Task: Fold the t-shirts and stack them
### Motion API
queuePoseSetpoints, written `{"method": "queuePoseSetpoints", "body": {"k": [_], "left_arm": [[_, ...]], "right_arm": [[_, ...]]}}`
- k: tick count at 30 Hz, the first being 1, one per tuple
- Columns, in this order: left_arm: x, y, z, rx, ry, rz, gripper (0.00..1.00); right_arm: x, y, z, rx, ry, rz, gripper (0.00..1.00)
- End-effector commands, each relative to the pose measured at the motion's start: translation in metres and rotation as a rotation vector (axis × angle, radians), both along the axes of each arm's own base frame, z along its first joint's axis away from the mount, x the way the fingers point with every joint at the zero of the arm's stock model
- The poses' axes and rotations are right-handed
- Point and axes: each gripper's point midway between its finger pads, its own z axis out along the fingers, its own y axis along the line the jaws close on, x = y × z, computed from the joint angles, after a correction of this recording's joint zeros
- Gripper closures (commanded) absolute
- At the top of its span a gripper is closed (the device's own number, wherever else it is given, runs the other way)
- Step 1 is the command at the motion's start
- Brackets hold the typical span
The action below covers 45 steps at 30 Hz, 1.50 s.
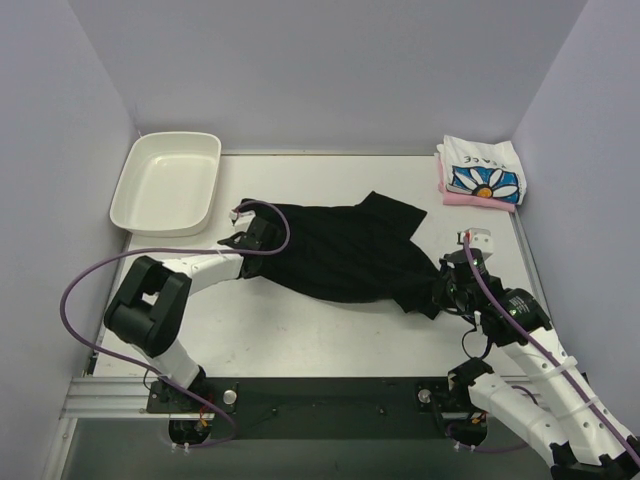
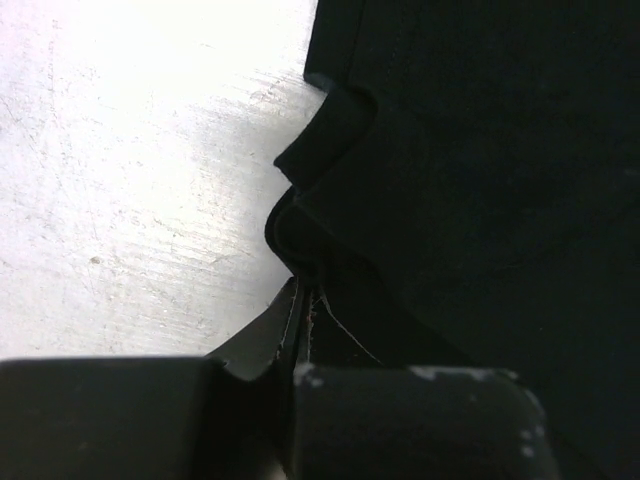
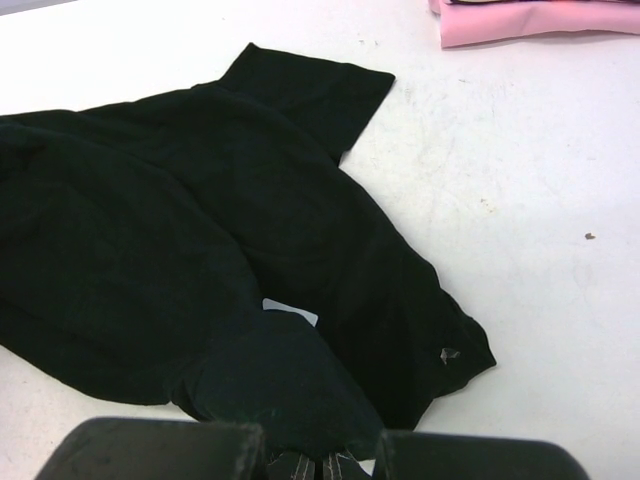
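Note:
The black t-shirt (image 1: pixel 340 255) lies crumpled across the middle of the table. My left gripper (image 1: pixel 243 240) is shut on its left edge; in the left wrist view the fingers pinch a fold of the black t-shirt (image 2: pixel 450 180). My right gripper (image 1: pixel 440 295) is shut on its right end; in the right wrist view the black t-shirt (image 3: pixel 200 230) bunches into the jaws, with a small white tag (image 3: pixel 290 312) showing. The daisy-print shirt (image 1: pixel 483 170) lies folded on the folded pink shirt (image 1: pixel 470 199) at the far right corner; the pink shirt (image 3: pixel 540 20) also shows in the right wrist view.
A white plastic tray (image 1: pixel 167 182) stands at the far left. Grey walls close in the table on three sides. A purple cable (image 1: pixel 90 280) loops off the left arm.

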Motion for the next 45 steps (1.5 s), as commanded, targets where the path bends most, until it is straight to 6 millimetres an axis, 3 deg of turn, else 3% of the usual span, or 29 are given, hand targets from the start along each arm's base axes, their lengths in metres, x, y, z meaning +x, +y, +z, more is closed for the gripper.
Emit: {"method": "queuePoseSetpoints", "body": {"k": [1,4,7,9,11,13,14,15,16,17,19,20,23,26,27,28,29,30,31,32,34,40,43,45], "left_arm": [[-0.017,0.01,-0.007,0.018,0.05,-0.016,1.0],[-0.02,0.009,0.014,-0.003,0.014,-0.035,1.0],[-0.021,0.005,0.055,-0.028,-0.061,-0.046,1.0],[-0.021,0.003,0.093,-0.058,-0.13,-0.057,1.0],[-0.024,0.003,0.13,-0.09,-0.197,-0.061,1.0],[-0.02,0.0,0.186,-0.139,-0.309,-0.079,1.0],[-0.022,0.002,0.202,-0.142,-0.324,-0.084,1.0],[-0.019,0.0,0.237,-0.165,-0.393,-0.099,1.0],[-0.021,0.002,0.259,-0.181,-0.434,-0.105,1.0],[-0.024,0.004,0.273,-0.184,-0.454,-0.111,1.0],[-0.028,0.009,0.315,-0.193,-0.538,-0.128,1.0],[-0.031,0.012,0.324,-0.183,-0.551,-0.132,1.0],[-0.041,0.021,0.353,-0.187,-0.601,-0.135,1.0],[-0.052,0.03,0.389,-0.197,-0.676,-0.141,1.0],[-0.055,0.032,0.401,-0.2,-0.694,-0.14,1.0],[-0.059,0.034,0.412,-0.203,-0.705,-0.145,1.0],[-0.066,0.037,0.441,-0.23,-0.768,-0.15,1.0],[-0.073,0.037,0.457,-0.254,-0.803,-0.168,1.0],[-0.077,0.04,0.473,-0.269,-0.847,-0.171,1.0],[-0.088,0.045,0.5,-0.292,-0.916,-0.175,1.0],[-0.092,0.051,0.52,-0.29,-0.965,-0.171,1.0],[-0.118,0.06,0.598,-0.334,-1.185,-0.216,1.0],[-0.117,0.061,0.618,-0.33,-1.229,-0.213,1.0],[-0.112,0.056,0.621,-0.327,-1.225,-0.224,1.0]], "right_arm": [[-0.003,-0.009,0.007,-0.027,-0.014,-0.03,1.0],[-0.001,-0.01,0.016,-0.025,-0.031,-0.033,1.0],[0.004,-0.007,0.032,-0.016,-0.06,-0.03,1.0],[0.009,-0.006,0.045,-0.013,-0.084,-0.029,1.0],[0.016,-0.001,0.076,0.015,-0.146,-0.017,1.0],[0.022,0.003,0.097,0.017,-0.183,0.008,1.0],[0.026,0.009,0.121,0.056,-0.238,0.032,1.0],[0.028,0.014,0.135,0.077,-0.275,0.057,1.0],[0.029,0.019,0.148,0.092,-0.313,0.092,1.0],[0.03,0.024,0.177,0.138,-0.395,0.113,1.0],[0.026,0.031,0.204,0.186,-0.453,0.155,1.0],[0.021,0.029,0.227,0.203,-0.494,0.161,1.0],[0.018,0.031,0.242,0.198,-0.494,0.19,1.0],[0.005,0.028,0.277,0.217,-0.585,0.23,1.0],[-0.004,0.024,0.302,0.237,-0.648,0.235,1.0],[-0.01,0.025,0.314,0.248,-0.678,0.263,1.0],[-0.017,0.028,0.329,0.263,-0.709,0.298,1.0],[-0.023,0.027,0.341,0.269,-0.742,0.316,1.0],[-0.037,0.022,0.368,0.292,-0.815,0.332,1.0],[-0.039,0.021,0.377,0.296,-0.834,0.334,1.0],[-0.054,0.011,0.405,0.308,-0.916,0.328,1.0],[-0.065,0.001,0.446,0.332,-1.031,0.299,1.0],[-0.061,-0.003,0.463,0.33,-1.067,0.27,1.0],[-0.046,-0.003,0.463,0.315,-1.052,0.232,1.0]]}}
